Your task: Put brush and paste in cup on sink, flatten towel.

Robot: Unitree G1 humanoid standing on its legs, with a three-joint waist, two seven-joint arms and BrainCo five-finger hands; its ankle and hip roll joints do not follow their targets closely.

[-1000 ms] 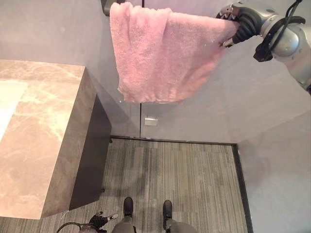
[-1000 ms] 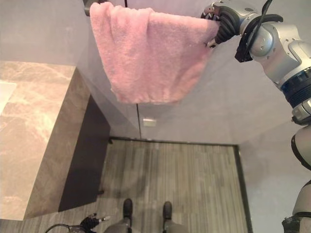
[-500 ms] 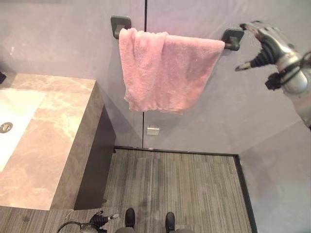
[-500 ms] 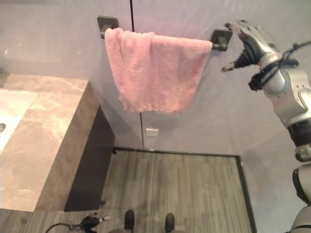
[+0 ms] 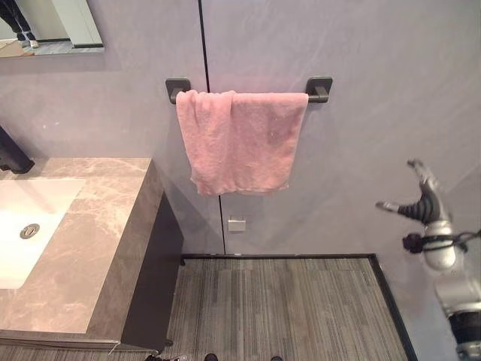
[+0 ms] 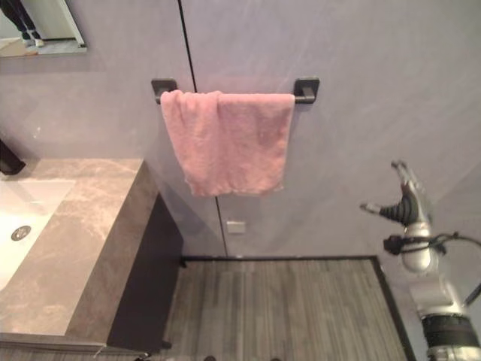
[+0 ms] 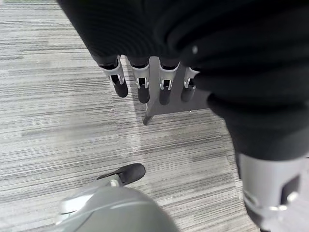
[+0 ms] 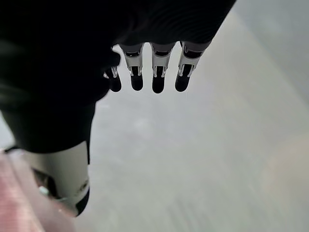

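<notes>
Left eye view: pink towel [image 5: 239, 140] draped over wall bar [image 5: 319, 89]; right hand [image 5: 422, 204] apart, fingers [image 8: 159, 72] spread; left wrist view: left hand [image 7: 159, 53] fingers straight above floor [image 7: 58, 111].

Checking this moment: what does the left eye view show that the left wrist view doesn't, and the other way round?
Left eye view: the pink towel draped over the wall rail, the marble counter with its white sink, a mirror corner, and the open right hand raised away from the towel. Left wrist view: the left hand up close, fingers relaxed, holding nothing. Shared: the grey striped floor.
</notes>
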